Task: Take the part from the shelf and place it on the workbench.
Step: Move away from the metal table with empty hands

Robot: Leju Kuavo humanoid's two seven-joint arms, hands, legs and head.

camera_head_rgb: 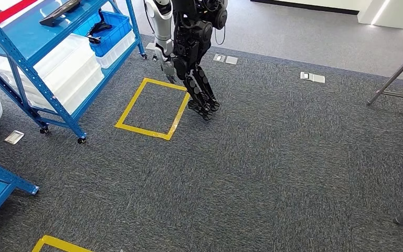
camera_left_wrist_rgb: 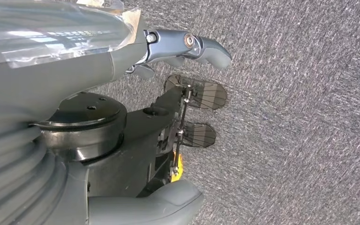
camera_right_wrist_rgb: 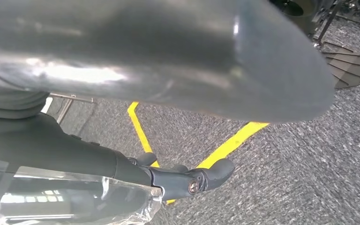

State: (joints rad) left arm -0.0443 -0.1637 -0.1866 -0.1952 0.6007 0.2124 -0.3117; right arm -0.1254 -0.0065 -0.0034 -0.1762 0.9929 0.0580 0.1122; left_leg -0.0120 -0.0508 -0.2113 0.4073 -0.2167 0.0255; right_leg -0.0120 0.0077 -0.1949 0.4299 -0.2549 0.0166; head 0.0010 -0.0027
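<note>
Both hands hang empty, left hand and right hand with fingers loosely extended; risk: misjudged approach strikes the blue shelf before reaching the part

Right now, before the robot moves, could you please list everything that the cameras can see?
shelf: one, blue, upper left
second rack: one, blue, left edge
bin: one, blue, on the shelf, a black item inside
white bins: several, on the shelf's lower level
flat item: one, black, on the shelf's top level
tape square: one, yellow, on the carpet beside the shelf
tape corner: one, yellow, bottom left
floor plates: several, silver, set in the carpet
carpet: grey
metal stand: one, grey, right edge
legs: black, beside the tape square
left hand: grey, holding nothing
right hand: grey, holding nothing
</note>
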